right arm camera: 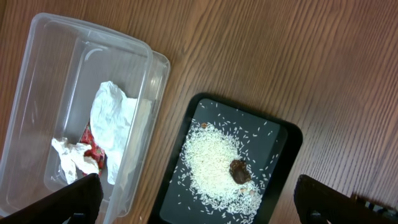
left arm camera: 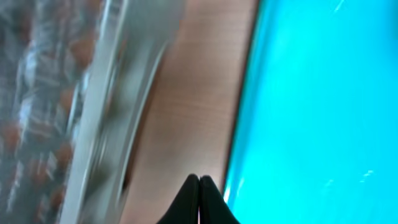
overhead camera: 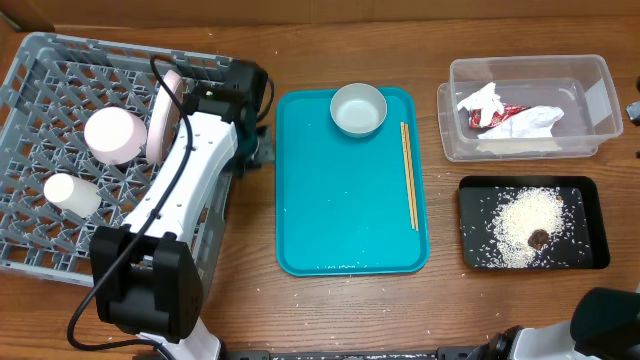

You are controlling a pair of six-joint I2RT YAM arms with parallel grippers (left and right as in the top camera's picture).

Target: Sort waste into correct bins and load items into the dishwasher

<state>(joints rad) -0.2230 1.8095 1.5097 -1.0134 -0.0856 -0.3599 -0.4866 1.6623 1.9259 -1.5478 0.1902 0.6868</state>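
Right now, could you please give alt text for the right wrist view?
A clear tub holding a crumpled napkin and red wrapper sits beside a black tray of rice with a brown scrap, on a wooden table, below the open right gripper.

— How is the left arm (overhead camera: 185, 170) lying?
— It is reaching forward from its base on the near side, its white link slanting up and to the right; the black wrist is bending downward at the far end; the left gripper (left arm camera: 199, 186) is pressing its tips together on nothing.
— And the right gripper (right arm camera: 196, 193)?
— It is hanging spread wide and empty, facing down at a tilt (only its dark fingers (right arm camera: 74, 199) are showing, at the lower corners); the right arm (overhead camera: 605, 320) is sitting low at the near right.
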